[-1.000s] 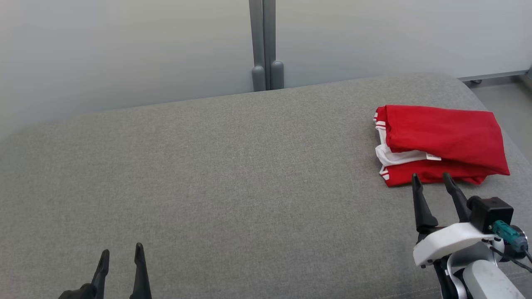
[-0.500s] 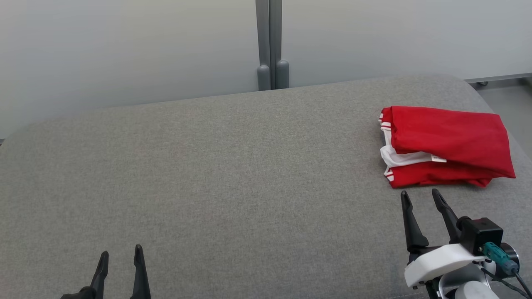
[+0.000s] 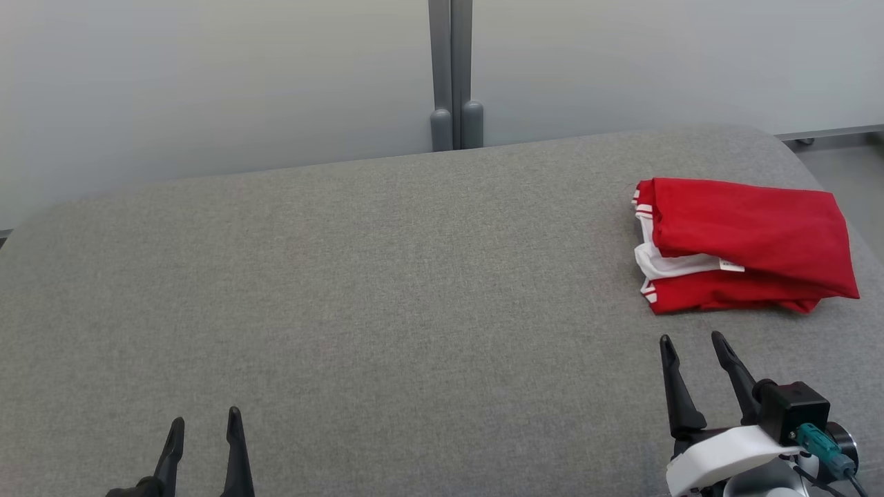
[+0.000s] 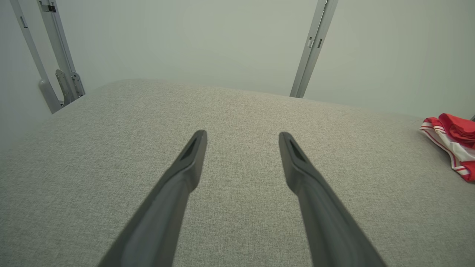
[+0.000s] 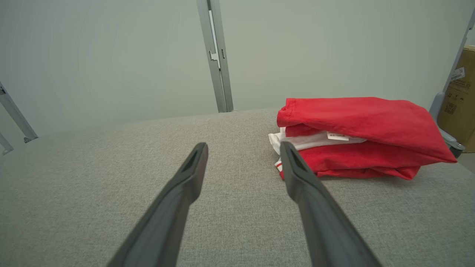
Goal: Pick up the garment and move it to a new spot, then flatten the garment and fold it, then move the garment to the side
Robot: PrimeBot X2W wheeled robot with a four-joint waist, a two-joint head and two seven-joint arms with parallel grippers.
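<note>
Folded red-and-white garment lies at 2 o'clock on grey fabric worktop. My R pincer (empty, fingers spread) is near it, not touching; L pincer at 7 o'clock, also spread.

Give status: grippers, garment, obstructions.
Left gripper open, empty. Right gripper open, short of the folded red garment. Garment at right end of grey cushion. Nothing between.

Long dark jaws, white wrist housing

Head high, downward; wrists low, forward; all share garment.
</note>
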